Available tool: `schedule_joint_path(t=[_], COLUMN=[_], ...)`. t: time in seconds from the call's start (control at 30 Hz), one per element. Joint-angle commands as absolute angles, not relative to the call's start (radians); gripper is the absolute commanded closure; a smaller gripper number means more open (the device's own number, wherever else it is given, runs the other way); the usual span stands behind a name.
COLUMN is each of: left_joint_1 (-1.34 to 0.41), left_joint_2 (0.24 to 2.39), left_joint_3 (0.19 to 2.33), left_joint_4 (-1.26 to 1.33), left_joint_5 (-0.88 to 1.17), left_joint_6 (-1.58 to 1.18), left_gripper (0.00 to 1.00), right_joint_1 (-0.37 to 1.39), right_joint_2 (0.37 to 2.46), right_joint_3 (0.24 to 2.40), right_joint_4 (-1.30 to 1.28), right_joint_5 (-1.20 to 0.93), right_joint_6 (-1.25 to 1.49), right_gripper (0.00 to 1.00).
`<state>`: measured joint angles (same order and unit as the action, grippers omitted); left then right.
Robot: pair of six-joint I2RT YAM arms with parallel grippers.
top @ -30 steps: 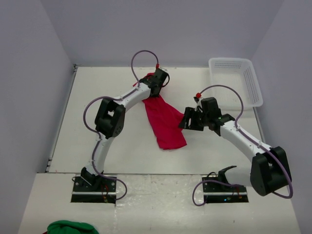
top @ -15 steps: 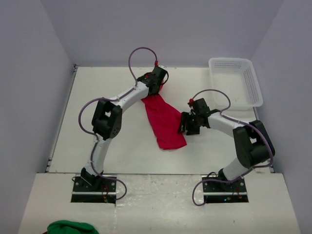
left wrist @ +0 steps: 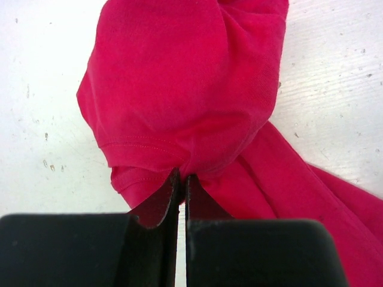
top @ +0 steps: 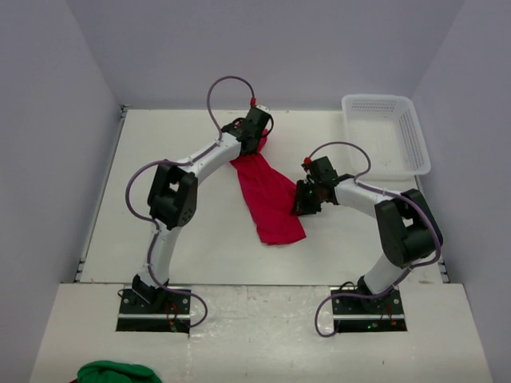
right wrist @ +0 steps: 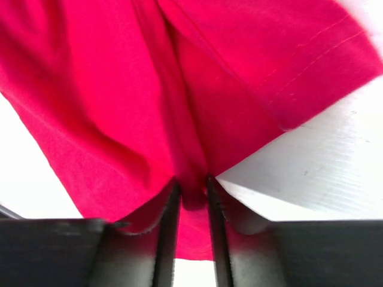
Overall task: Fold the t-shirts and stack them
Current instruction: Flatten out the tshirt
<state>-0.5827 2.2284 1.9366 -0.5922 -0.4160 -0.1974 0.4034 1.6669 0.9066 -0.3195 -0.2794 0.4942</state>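
Note:
One red t-shirt lies in a long, bunched strip across the middle of the table, running from the far centre down toward the right. My left gripper is at its far end, shut on a gathered hem of the t-shirt, with the tips pinching cloth. At the shirt's right edge, about halfway down, sits my right gripper. In the right wrist view a fold of the t-shirt is pinched between its narrow-set fingers.
A white mesh basket stands at the far right corner of the table. A green cloth lies on the near ledge at the left, outside the arms' bases. Grey walls enclose the table on three sides.
My right gripper has lowered at the shirt's right edge and closed from wide open onto a fold of cloth. The left gripper has kept its hold, shifting only slightly.

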Motion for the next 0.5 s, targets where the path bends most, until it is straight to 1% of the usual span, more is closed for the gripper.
schedule_joint_path(t=[0.0,0.03,0.07,0.1,0.23,0.27,0.33,0.37,0.47], left_joint_1=[-0.566,-0.558,-0.555,-0.552,-0.531,-0.526,-0.511,-0.506,-0.476], left_joint_2=[2.166,2.163,2.160,2.151,2.097,2.080,2.005,1.979,1.863], left_joint_3=[1.928,1.928,1.928,1.927,1.927,1.924,1.918,1.916,1.910], left_joint_4=[-0.566,-0.566,-0.569,-0.569,-0.578,-0.578,-0.577,-0.575,-0.580], left_joint_5=[-0.423,-0.422,-0.420,-0.423,-0.443,-0.448,-0.457,-0.466,-0.506], left_joint_6=[-0.192,-0.192,-0.193,-0.193,-0.195,-0.195,-0.193,-0.192,-0.170], left_gripper=[1.00,1.00,1.00,1.00,1.00,1.00,1.00,1.00,1.00], right_joint_1=[0.423,0.426,0.436,0.442,0.465,0.466,0.468,0.466,0.468], right_joint_2=[1.648,1.641,1.635,1.631,1.566,1.524,1.482,1.467,1.418], right_joint_3=[0.911,0.907,0.901,0.890,0.871,0.874,0.911,0.937,1.066], right_joint_4=[-0.292,-0.290,-0.288,-0.284,-0.291,-0.305,-0.359,-0.389,-0.518], right_joint_5=[-0.278,-0.276,-0.272,-0.267,-0.216,-0.169,-0.123,-0.062,0.065], right_joint_6=[0.509,0.514,0.518,0.526,0.546,0.545,0.532,0.523,0.480], right_gripper=[0.76,0.89,0.96,1.00,1.00,1.00,1.00,1.00,1.00])
